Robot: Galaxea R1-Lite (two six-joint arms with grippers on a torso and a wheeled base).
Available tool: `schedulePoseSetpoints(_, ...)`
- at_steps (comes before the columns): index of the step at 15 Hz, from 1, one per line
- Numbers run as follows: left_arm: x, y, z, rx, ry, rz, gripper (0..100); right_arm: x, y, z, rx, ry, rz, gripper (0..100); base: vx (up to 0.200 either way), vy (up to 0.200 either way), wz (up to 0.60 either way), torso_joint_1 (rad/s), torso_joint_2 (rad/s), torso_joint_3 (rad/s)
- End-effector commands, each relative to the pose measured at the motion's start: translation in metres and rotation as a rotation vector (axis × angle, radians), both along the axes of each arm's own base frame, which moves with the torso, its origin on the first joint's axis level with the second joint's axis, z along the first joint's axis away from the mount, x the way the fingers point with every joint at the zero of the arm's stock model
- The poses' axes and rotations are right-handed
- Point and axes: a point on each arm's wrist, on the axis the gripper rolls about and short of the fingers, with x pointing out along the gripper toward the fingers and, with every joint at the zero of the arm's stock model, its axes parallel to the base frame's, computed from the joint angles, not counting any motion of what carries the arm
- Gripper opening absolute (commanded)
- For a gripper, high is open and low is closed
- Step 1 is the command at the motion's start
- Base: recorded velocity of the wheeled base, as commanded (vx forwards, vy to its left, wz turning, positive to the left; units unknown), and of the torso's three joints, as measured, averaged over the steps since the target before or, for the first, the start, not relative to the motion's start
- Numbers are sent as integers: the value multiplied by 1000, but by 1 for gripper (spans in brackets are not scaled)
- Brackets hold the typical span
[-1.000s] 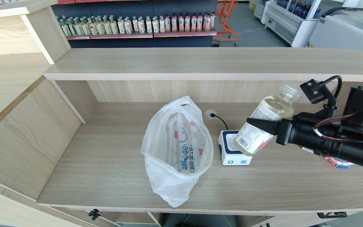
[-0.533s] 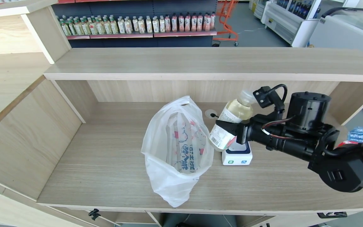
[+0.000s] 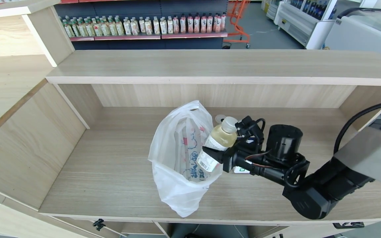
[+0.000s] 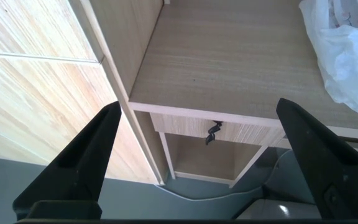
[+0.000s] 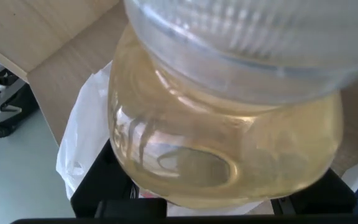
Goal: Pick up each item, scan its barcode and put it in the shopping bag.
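Bottle [image 3: 222, 138] (clamped tight in right gripper [image 3: 212, 154]) has swung leftward to shopping bag [image 3: 177, 191] mouth.

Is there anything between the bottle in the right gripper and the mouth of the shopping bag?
Nothing visible blocks it. The right gripper holds the bottle tilted at the right rim of the shopping bag, its lower end apparently over the opening. Only the bag's own print shows inside the bag, and the space there looks free.

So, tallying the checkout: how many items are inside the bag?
0: only the bag's own print shows inside the bag. The bottle, held by the right gripper, is at the bag's rim, not released. Items may be hidden.
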Motion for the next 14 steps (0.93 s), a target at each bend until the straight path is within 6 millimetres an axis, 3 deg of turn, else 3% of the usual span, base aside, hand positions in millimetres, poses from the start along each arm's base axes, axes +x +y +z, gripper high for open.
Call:
schedulePoseSetpoints(1,0,0,0,0,1,1,100,4,2,-28,-26,43,1,0,0,0,0,0,0,0)
schedulePoseSetpoints(6,0,0,0,0,1,1,100,18,14,-42,-52,-14,14,0,0,0,0,0,0,0)
schedulePoseSetpoints(10,0,0,0,-1,1,1,100,23,12,-43,-75,-58,3,0,0,0,0,0,0,0)
schedulePoseSetpoints(11,0,0,0,0,-1,1,100,25,9,-43,-80,-63,-4,100,0,0,0,0,0,0)
schedulePoseSetpoints(14,0,0,0,-1,-1,1,100,24,7,-32,-35,-62,-4,100,0,0,0,0,0,0)
